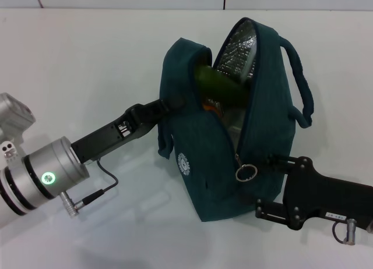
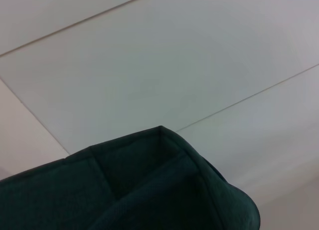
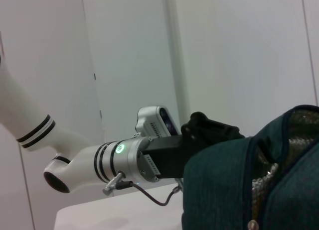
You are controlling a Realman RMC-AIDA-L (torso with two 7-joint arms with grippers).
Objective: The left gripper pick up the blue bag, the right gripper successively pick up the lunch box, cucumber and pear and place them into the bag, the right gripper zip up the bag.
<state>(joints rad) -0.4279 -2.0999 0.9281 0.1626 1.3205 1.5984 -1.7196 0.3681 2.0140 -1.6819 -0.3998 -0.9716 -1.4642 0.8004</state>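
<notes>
Head view gives you the clearest look: the blue bag [image 1: 233, 129] stands upright on the white table [image 1: 87, 65], its zipper undone along most of its length, so the silver lining [image 1: 239, 48] shows at the top. Inside the mouth you can see the cucumber [image 1: 218, 85] lying across, with something orange just below it that you cannot identify. The metal zipper ring [image 1: 245, 172] hangs on the bag's front edge, low down.

Your left gripper [image 1: 166, 106] reaches in from the left and is clamped on the bag's left side, holding the fabric. Your right gripper [image 1: 265, 184] sits low on the right, its two fingers spread with the upper finger [image 1: 280, 160] just beside the zipper ring; no contact with the ring is visible.

Right wrist view shows the left arm against the bag's side [image 3: 224, 190]. Left wrist view shows only dark fabric [image 2: 149, 190] and white wall panels.
</notes>
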